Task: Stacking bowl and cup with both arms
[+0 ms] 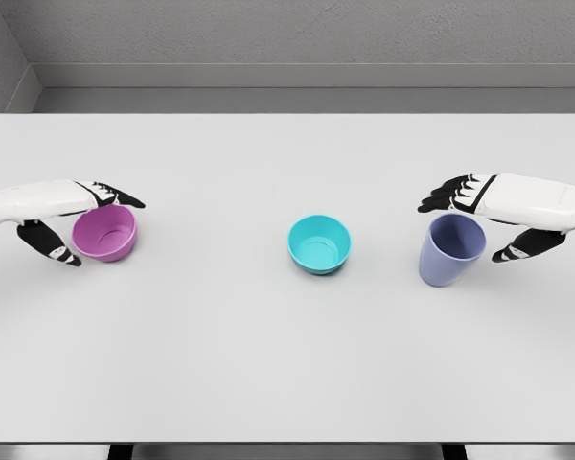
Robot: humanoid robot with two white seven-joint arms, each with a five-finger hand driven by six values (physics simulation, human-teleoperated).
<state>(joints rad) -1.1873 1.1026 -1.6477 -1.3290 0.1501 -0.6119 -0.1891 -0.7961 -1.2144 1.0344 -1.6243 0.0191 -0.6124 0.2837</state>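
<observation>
White table (268,364) under a grey wall carries three vessels in a row. Teal bowl (319,243) stands upright at the middle, untouched. Well to its right the blue cup (450,249) stands upright, the right hand (479,216) spread around its rim. Far left, the left hand (72,216) brackets the pink bowl (105,233), fingers over its rim and thumb beside it; whether either hand grips firmly cannot be told.
</observation>
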